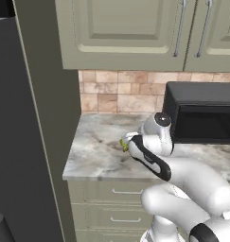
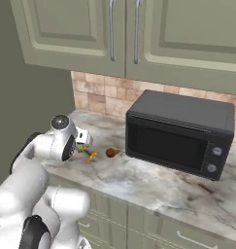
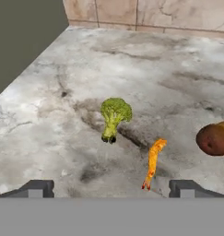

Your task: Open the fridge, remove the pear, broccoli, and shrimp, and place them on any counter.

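Where marbled counter [image 3: 49,92] spreads, lumpy broccoli [image 3: 114,116] lies on its side.

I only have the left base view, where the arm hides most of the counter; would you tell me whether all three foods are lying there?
Observer: Yes. In the hand view the broccoli, the shrimp and the pear all lie on the counter.
Operator: Thank you. Is the gripper holding any of them?
Observer: No. The gripper is open, its fingertips wide apart with nothing between them.
Operator: What sits nearest the pear?
Observer: In the right base view a black microwave stands just beside the pear, with the shrimp on the pear's other side.
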